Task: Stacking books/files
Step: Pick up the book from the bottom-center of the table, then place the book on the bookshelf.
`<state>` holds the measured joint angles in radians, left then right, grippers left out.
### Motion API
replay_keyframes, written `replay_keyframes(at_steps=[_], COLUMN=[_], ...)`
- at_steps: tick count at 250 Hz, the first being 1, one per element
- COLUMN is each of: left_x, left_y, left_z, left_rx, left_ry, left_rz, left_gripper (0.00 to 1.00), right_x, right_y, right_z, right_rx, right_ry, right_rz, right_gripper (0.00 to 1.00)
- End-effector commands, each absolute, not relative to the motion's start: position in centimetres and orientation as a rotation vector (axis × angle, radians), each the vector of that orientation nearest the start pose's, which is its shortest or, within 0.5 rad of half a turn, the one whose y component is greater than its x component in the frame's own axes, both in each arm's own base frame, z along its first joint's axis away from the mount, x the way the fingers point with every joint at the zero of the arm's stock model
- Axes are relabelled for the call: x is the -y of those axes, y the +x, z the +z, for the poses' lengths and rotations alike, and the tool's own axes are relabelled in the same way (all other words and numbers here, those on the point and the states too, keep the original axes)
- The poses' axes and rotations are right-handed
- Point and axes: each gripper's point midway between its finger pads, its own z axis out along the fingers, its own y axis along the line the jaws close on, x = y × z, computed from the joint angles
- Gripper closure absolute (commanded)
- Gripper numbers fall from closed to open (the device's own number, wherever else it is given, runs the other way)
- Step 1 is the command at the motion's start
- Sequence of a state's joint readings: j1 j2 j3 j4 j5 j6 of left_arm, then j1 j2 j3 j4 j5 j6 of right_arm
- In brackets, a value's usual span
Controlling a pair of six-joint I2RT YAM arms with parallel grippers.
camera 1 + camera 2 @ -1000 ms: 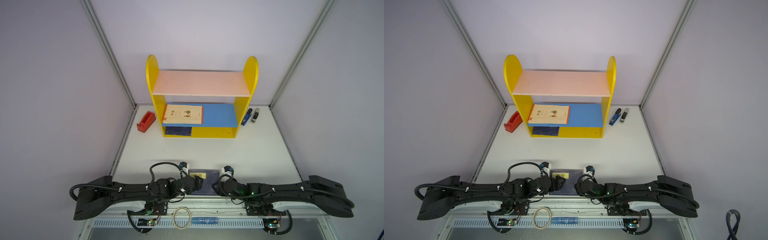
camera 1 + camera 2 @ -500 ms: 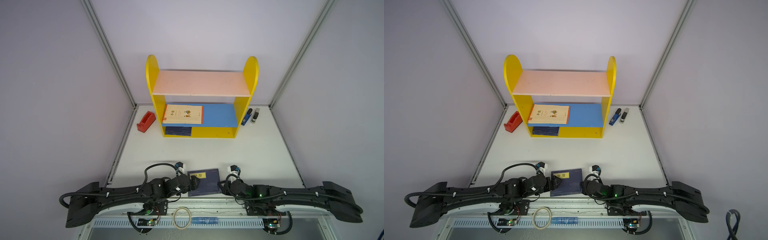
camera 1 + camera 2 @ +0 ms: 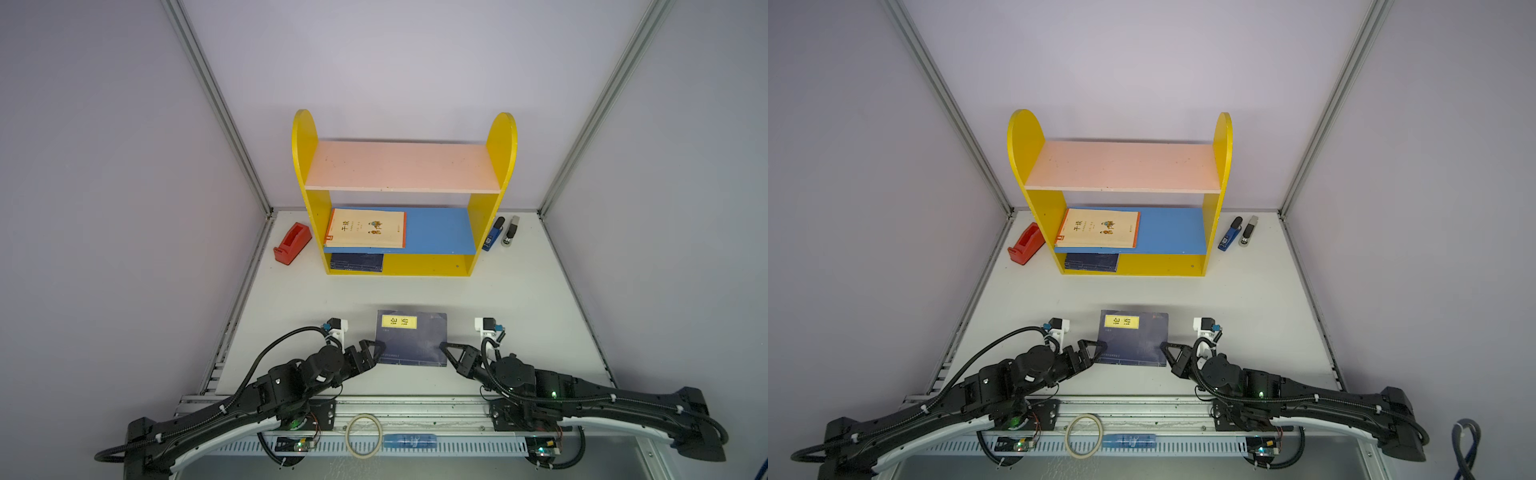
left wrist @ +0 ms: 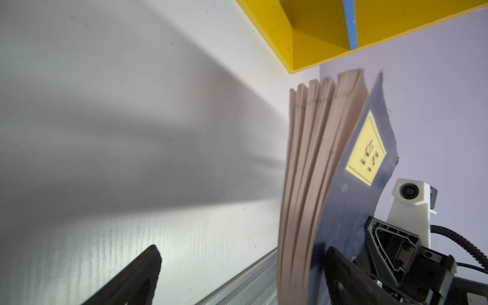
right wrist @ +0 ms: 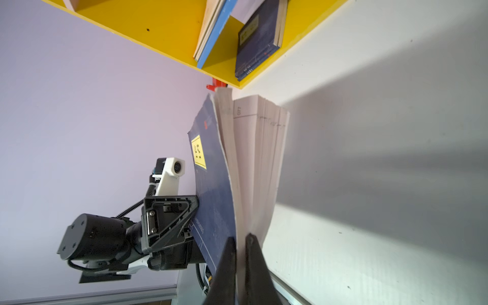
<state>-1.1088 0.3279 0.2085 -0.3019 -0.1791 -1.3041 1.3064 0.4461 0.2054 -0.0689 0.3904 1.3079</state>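
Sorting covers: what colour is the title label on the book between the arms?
Yellow, on the navy book; best in a top view.

Left gripper low, jaws wide open, pointing inward. Right gripper low, facing it, jaws pinched on book edge.

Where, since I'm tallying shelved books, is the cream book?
In both top views the cream book lies flat on the blue shelf of the yellow bookcase, at its left end, with navy books one level below.
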Motion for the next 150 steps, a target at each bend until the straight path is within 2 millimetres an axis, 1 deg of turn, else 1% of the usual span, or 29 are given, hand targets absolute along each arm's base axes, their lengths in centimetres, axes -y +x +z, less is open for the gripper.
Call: replay_keyframes(at_steps=[1, 32, 52, 68, 85, 97, 119, 137, 150], left_x=[20.2, 21.0, 21.4, 21.6, 21.7, 21.7, 21.7, 21.4, 21.2], left_y=[13.5, 13.4, 13.3, 13.2, 13.1, 13.1, 13.0, 13.0, 13.0], left_z=[14.1, 18.1, 20.4, 21.7, 22.4, 22.9, 23.8, 24.1, 24.4], left_rx=[-2.187, -2.043, -1.972, -1.935, -1.914, -1.896, -1.866, -1.856, -1.846], left_ry=[-0.295, -0.21, -0.158, -0.13, -0.114, -0.105, -0.096, -0.099, -0.103], left_rz=[-1.326, -1.446, -1.498, -1.527, -1.536, -1.546, -1.566, -1.57, -1.57], left_gripper=[0.0, 0.0, 0.0, 0.0, 0.06, 0.15, 0.37, 0.57, 0.68], right_x=[-23.2, -24.7, -25.6, -26.1, -26.3, -26.5, -26.7, -26.8, -26.7], right_y=[13.6, 13.6, 13.6, 13.7, 13.8, 13.9, 14.0, 14.1, 14.1], right_z=[18.0, 18.5, 18.9, 19.3, 19.5, 19.6, 19.8, 19.9, 19.8], right_rx=[-2.018, -2.032, -2.027, -2.012, -2.001, -1.996, -1.989, -1.99, -1.989], right_ry=[0.32, 0.285, 0.268, 0.263, 0.265, 0.267, 0.264, 0.259, 0.262], right_rz=[1.41, 1.417, 1.431, 1.448, 1.455, 1.459, 1.459, 1.448, 1.441], right_gripper=[1.0, 1.0, 1.0, 1.0, 1.0, 1.0, 1.0, 1.0, 1.0])
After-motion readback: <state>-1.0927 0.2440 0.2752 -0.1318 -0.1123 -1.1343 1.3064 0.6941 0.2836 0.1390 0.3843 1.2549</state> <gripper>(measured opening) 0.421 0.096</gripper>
